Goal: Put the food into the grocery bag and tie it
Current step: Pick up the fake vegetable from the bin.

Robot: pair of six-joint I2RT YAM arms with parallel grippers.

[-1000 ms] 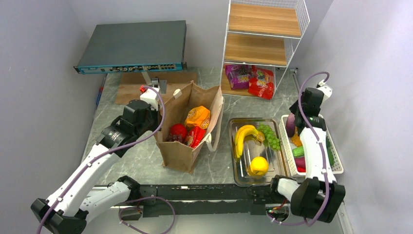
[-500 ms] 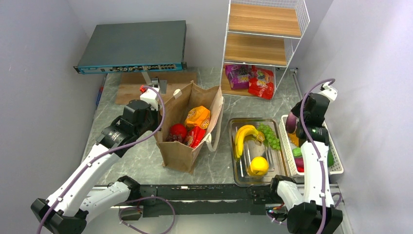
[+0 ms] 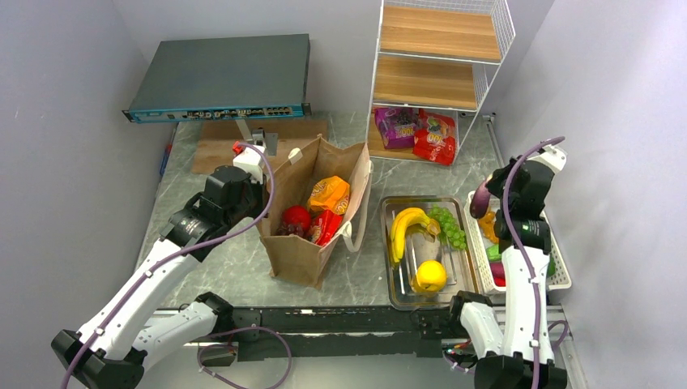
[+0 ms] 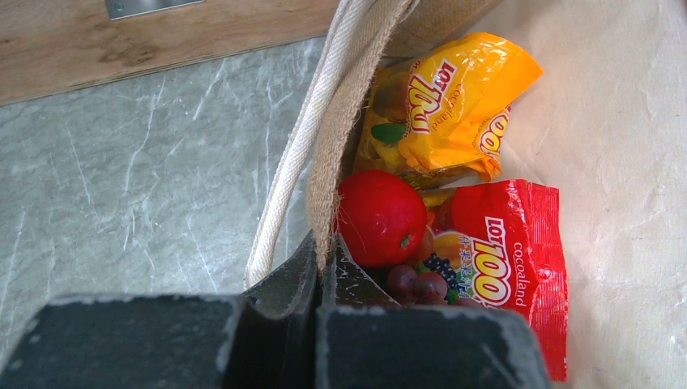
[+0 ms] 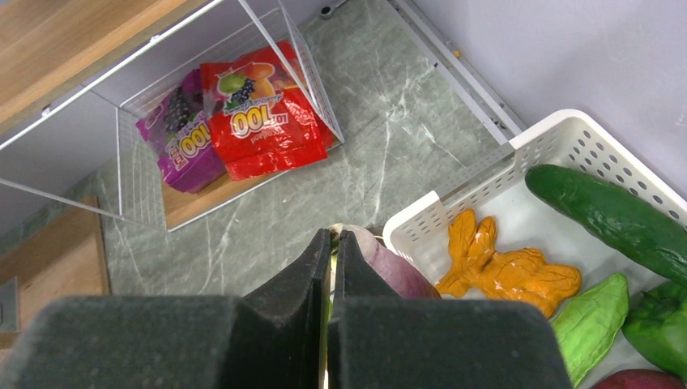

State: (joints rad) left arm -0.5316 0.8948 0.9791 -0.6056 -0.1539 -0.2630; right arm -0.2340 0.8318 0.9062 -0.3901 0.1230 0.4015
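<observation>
The brown grocery bag (image 3: 304, 251) stands open left of centre. Inside it lie an orange snack packet (image 4: 445, 105), a red apple (image 4: 381, 217), a red packet (image 4: 506, 243) and dark grapes (image 4: 417, 282). My left gripper (image 4: 322, 251) is shut on the bag's left rim (image 4: 340, 138), beside the cream rope handle (image 4: 296, 154). My right gripper (image 5: 332, 239) is shut on the stem end of a purple eggplant (image 5: 393, 271), which hangs over the far-left corner of the white basket (image 5: 567, 138). In the top view the eggplant (image 3: 480, 200) hangs left of the right wrist.
The basket holds a cucumber (image 5: 608, 215), an orange root (image 5: 502, 271) and other green vegetables. A metal tray (image 3: 389, 292) holds a banana (image 3: 405, 223), green grapes (image 3: 448, 223) and a lemon (image 3: 429, 275). A wire shelf holds packets (image 3: 421, 134). A wooden board (image 3: 215, 142) lies behind the bag.
My right wrist has risen, carrying the eggplant up with it. The left arm and the bag have not moved.
</observation>
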